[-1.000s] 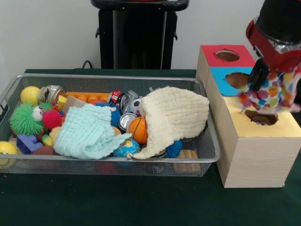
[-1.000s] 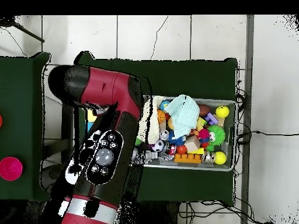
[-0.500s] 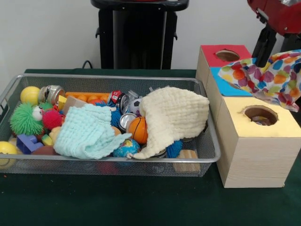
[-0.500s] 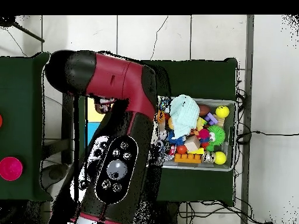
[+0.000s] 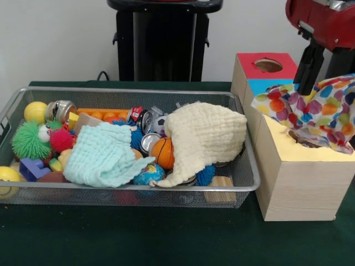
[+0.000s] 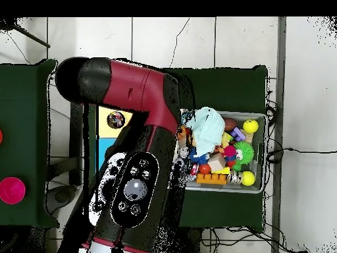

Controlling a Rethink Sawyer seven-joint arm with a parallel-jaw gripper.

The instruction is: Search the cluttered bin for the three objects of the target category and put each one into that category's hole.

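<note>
Spotted cloth (image 5: 313,111) held in the air

Front view: arm (image 5: 324,25) cut off by the top and right edges; one of the hand's fingertips shows in front of the spotted cloth (image 5: 316,111), gripper holding it. The cloth hangs from the gripper, blocking the view of the blue section's hole and most of the yellow section's hole. Cream cloth (image 5: 205,136) and mint cloth (image 5: 102,155) bury part of the bin's (image 5: 127,91) contents. Overhead view: the arm hides the bin's left end and most of the box.
</note>
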